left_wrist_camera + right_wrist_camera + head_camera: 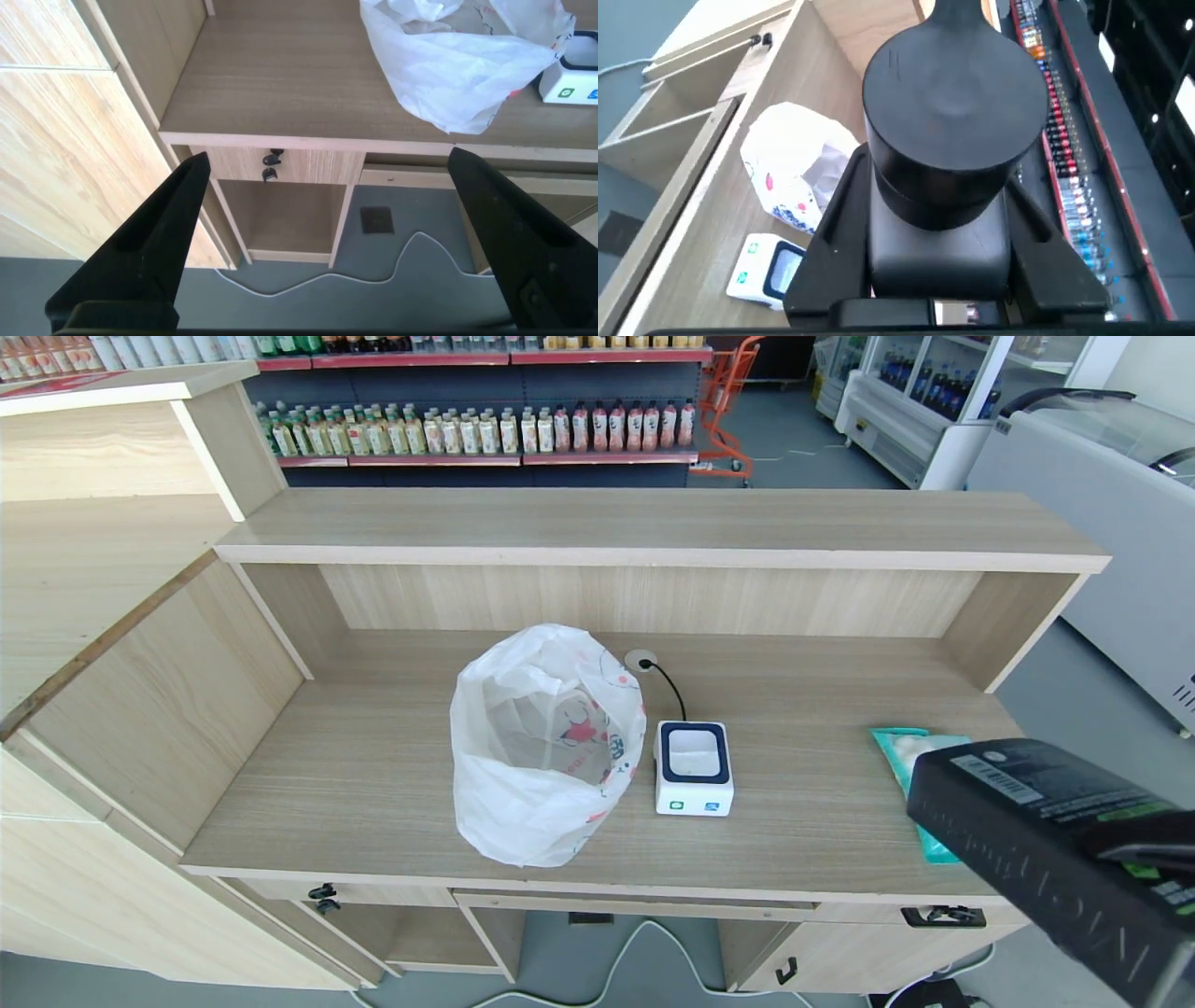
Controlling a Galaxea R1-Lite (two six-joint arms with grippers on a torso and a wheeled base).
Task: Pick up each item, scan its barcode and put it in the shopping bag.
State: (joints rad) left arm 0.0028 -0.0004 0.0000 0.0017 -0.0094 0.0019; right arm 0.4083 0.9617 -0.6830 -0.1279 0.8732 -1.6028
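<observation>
A black pump bottle with a white barcode label on top hangs above the counter's right front corner, with my right gripper shut on it. From the right wrist, the black bottle sits between the two fingers of the right gripper. A white shopping bag stands open at the counter's middle, with the white barcode scanner just to its right. A clear and teal bag of white sweets lies at the right, partly behind the bottle. My left gripper hangs open and empty above the counter's front left edge.
The wooden counter has a raised back shelf and side walls. A black cable runs from the scanner to a hole behind the bag. Drawers and an open cupboard lie under the front edge. Store shelves with bottles stand behind.
</observation>
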